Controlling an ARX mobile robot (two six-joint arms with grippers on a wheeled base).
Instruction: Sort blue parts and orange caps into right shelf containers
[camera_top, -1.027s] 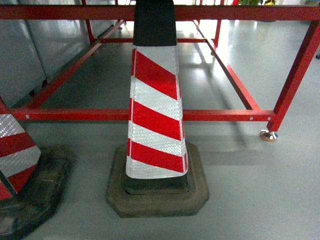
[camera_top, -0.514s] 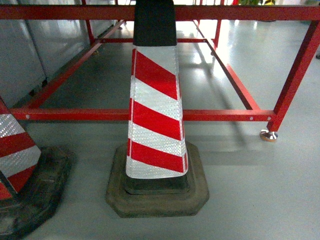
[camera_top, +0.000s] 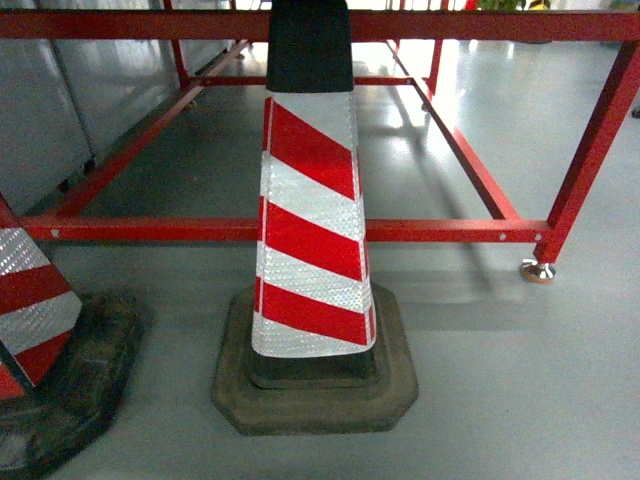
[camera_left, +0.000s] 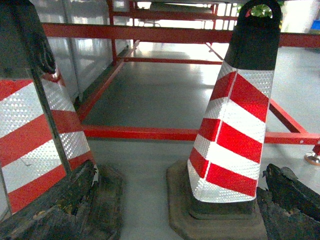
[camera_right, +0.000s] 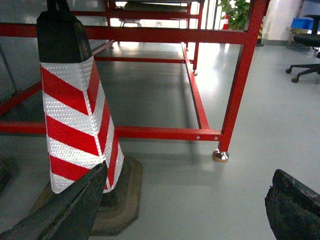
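Observation:
The blue parts, the orange caps, the right shelf containers and the shelf are all out of view. In the left wrist view my left gripper (camera_left: 181, 172) is open, and its dark worn fingers (camera_left: 60, 205) frame floor and a striped cone on its base. The right wrist view shows my right gripper (camera_right: 190, 172) open too, its fingers (camera_right: 295, 207) far apart over bare grey floor. Neither gripper holds anything. Neither gripper appears in the head view.
A red-and-white striped traffic cone (camera_top: 310, 220) on a dark rubber base stands right ahead. A second cone (camera_top: 30, 300) stands at the left. Behind them runs a red-painted tube frame (camera_top: 440, 230) with a metal foot (camera_top: 537, 270). An office chair (camera_right: 306, 55) stands far right.

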